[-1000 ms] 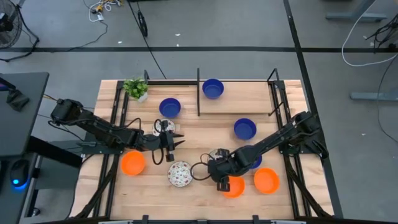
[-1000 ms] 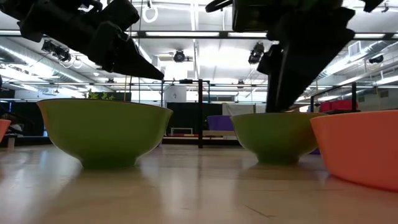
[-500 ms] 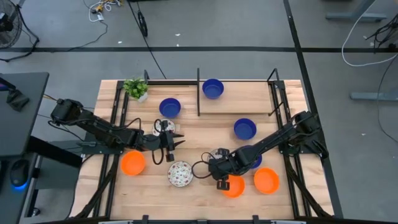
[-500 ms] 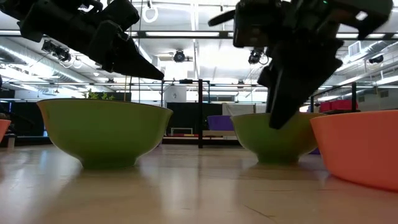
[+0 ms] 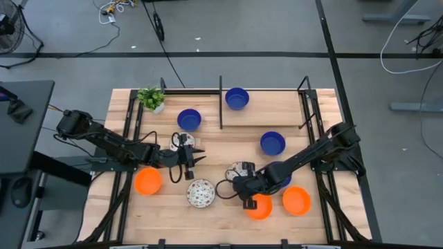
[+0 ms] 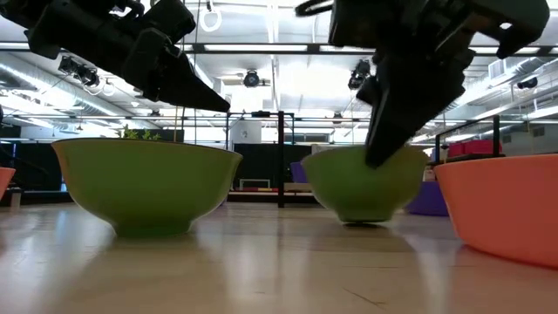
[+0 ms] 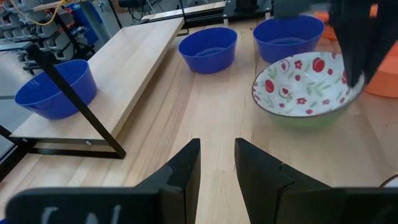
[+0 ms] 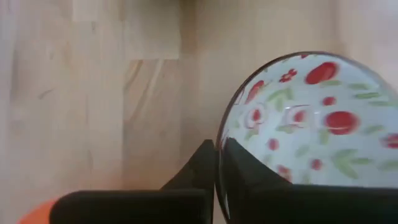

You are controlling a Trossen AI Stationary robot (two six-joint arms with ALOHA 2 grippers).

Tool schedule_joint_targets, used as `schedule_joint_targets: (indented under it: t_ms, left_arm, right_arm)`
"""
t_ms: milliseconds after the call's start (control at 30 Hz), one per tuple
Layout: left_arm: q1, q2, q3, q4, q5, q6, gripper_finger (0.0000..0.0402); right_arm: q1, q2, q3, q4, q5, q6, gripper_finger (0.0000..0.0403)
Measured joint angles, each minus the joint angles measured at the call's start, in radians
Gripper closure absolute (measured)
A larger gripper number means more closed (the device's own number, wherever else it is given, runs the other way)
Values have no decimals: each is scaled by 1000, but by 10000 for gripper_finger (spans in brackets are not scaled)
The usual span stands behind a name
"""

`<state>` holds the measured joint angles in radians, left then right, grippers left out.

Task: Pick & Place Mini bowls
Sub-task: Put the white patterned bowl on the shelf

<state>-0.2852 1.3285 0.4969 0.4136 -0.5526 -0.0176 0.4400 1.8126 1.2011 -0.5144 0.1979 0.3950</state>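
Observation:
My right gripper (image 5: pixel 243 181) is shut on a white mini bowl with a red floral pattern (image 5: pixel 242 169), green on the outside (image 6: pixel 364 185), at the table's near middle. My left gripper (image 5: pixel 192 158) hangs open above the table to the left of it, with nothing between its fingers (image 7: pixel 217 163). A second floral bowl (image 5: pixel 200 193) sits on its foot near the front edge. Blue bowls (image 5: pixel 189 119) (image 5: pixel 273 143) (image 5: pixel 237 98) and orange bowls (image 5: pixel 147 181) (image 5: pixel 259 207) (image 5: pixel 296 200) stand around them. My right gripper pinches the floral bowl's rim (image 8: pixel 220 144), one finger inside the bowl (image 8: pixel 239 171) and one outside (image 8: pixel 202 165). The fingers come from above, slanting down. The bowl is tilted (image 6: pixel 364 185), its foot low at the table; whether it is clear, I cannot tell.
A small green potted plant (image 5: pixel 151 97) stands at the far left corner. Black upright frames (image 5: pixel 221 102) (image 5: pixel 304 104) stand along the back of the table. A blue bowl (image 5: pixel 281 173) sits right of the right gripper, under its arm.
My right gripper has shut on the rim of the floral bowl. The bowl has tipped up from sitting flat and shifted a little toward the table's left.

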Motion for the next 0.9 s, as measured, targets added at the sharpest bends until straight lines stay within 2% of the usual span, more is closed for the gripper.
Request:
schedule_joint_targets:
  t_ms: [67, 200, 367, 500, 667, 900]
  left_arm:
    - [0, 0, 0, 0, 0, 0, 299]
    - [0, 0, 0, 0, 0, -1, 299]
    - [0, 0, 0, 1, 0, -4, 299]
    - [0, 0, 0, 1, 0, -5, 299]
    - [0, 0, 0, -3, 7, -5, 299]
    - [0, 0, 0, -7, 26, -6, 299]
  right_arm:
    - [0, -48, 7, -41, 12, -4, 395]
    - [-11, -168, 12, -141, 112, -13, 398]
    - [-124, -300, 12, -323, 222, -84, 399]
    - [-304, -378, -3, -409, 255, -209, 400]
    - [-594, -490, -151, -302, 221, -376, 401]
    - [-926, -573, -336, -180, 186, -462, 401]
